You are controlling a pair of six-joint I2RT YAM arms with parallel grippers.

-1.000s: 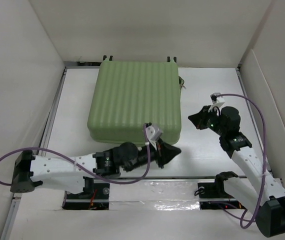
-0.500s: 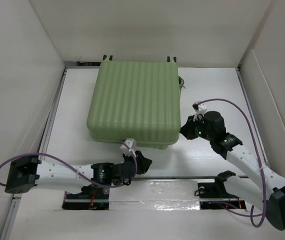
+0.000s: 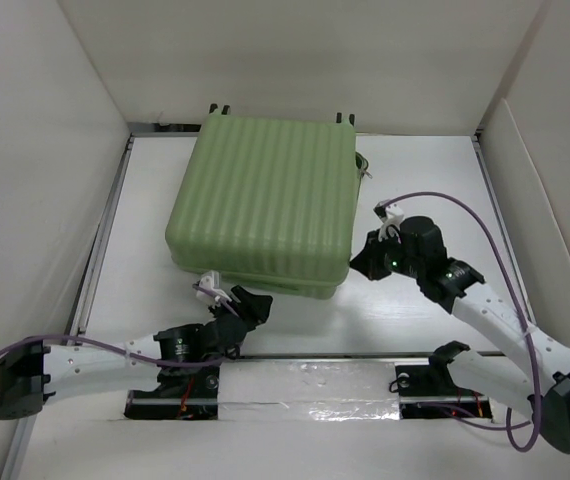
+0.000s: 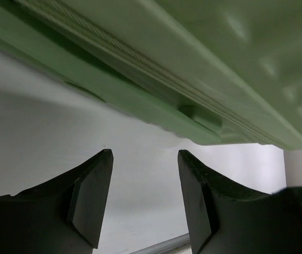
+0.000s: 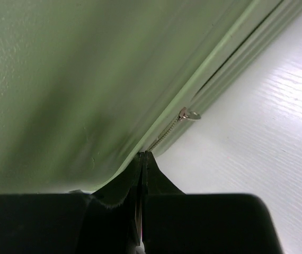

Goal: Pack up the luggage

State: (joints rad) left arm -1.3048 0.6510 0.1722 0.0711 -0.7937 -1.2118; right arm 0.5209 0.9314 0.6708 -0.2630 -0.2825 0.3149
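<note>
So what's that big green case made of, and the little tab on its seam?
The luggage looks like hard moulded plastic with a semi-gloss finish: stiff, even ribs catch soft highlights. The zipper pull seems to be bare metal, silvery and shiny, though it is too small to be sure.

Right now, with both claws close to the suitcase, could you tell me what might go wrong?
1. The right claw is shut, its tip at the seam of the luggage and short of the zipper pull. Pushing on may make it slip along the smooth shell or shove the case.
2. The left claw is open and empty, low beside the near edge. Closing there may catch only the rim and tilt the case.
</note>
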